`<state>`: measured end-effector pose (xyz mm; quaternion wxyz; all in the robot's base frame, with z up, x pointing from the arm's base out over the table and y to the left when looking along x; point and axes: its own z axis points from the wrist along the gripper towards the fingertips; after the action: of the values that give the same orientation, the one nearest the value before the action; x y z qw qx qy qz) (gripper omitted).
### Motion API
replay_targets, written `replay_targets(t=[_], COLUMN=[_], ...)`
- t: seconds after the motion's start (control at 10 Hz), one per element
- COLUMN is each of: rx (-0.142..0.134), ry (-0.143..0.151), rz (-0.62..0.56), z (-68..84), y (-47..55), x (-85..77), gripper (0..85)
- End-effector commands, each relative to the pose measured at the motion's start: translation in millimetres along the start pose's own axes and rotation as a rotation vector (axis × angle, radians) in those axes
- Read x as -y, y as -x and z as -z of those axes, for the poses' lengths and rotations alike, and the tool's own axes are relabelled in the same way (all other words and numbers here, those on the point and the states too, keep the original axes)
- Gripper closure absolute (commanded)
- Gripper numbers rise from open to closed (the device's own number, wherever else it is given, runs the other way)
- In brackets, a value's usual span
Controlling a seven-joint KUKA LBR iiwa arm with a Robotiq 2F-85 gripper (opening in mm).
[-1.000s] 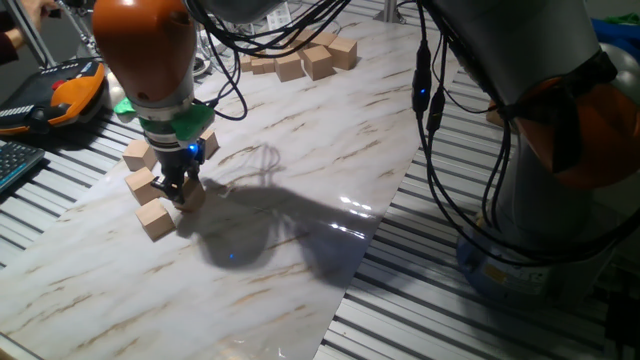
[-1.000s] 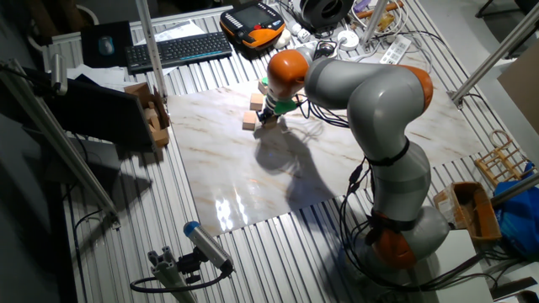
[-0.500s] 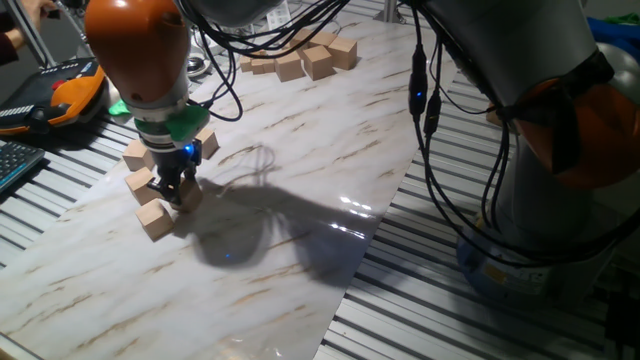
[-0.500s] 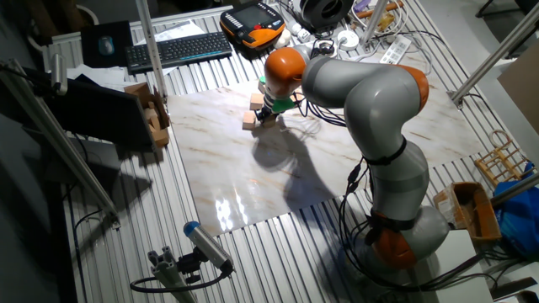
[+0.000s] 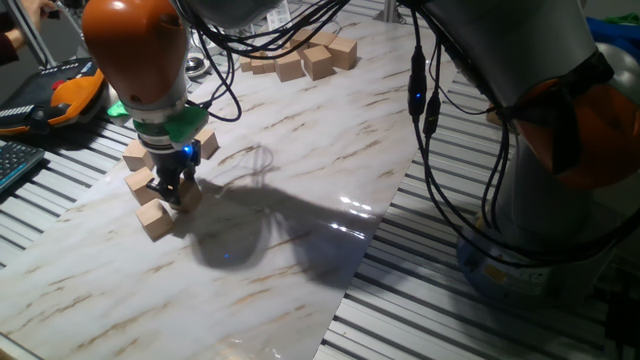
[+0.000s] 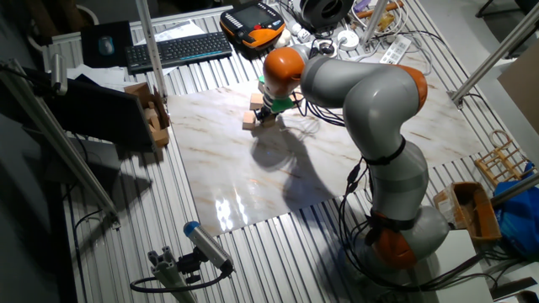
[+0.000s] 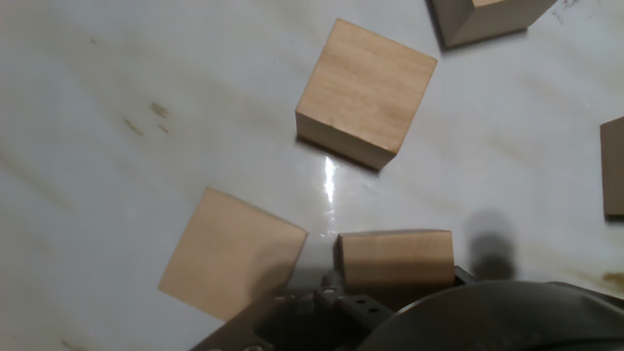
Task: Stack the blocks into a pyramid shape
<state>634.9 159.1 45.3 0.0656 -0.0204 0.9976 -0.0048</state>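
Tan wooden blocks lie apart on the marble board, none on top of another; a pyramid shape is not in view. In one fixed view I see a block [image 5: 155, 219] nearest the front, one [image 5: 140, 182] behind it, one [image 5: 136, 153] farther back and one [image 5: 208, 140] behind the hand. My gripper [image 5: 176, 192] is low over the board beside them, shut on a block [image 7: 395, 257]. The hand view shows a loose block [image 7: 367, 91] ahead and another [image 7: 232, 253] to the left. From the other fixed view the gripper [image 6: 268, 116] partly hides the group.
A second cluster of wooden blocks [image 5: 301, 58] lies at the board's far end. An orange-and-black pendant [image 5: 72, 90] and a keyboard [image 5: 14, 163] sit off the board's left edge. Ribbed metal table surrounds the board [image 5: 300, 190]. The arm's cables [image 5: 425, 100] hang at the right.
The hand has hardly moved, still low over the board. The blocks on the board have not moved.
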Motion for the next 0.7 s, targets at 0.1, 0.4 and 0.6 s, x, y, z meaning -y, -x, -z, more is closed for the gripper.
replay_targets(t=[0.1, 0.4, 0.6], rx=[-0.001, 0.001, 0.015], ry=[0.0, 0.004, 0.004], rz=[-0.001, 0.0, -0.007], z=[-0.8, -1.9, -2.1], y=[0.0, 0.3, 0.3], x=[-0.1, -0.4, -0.7], gripper=[85.0, 85.0, 68.0])
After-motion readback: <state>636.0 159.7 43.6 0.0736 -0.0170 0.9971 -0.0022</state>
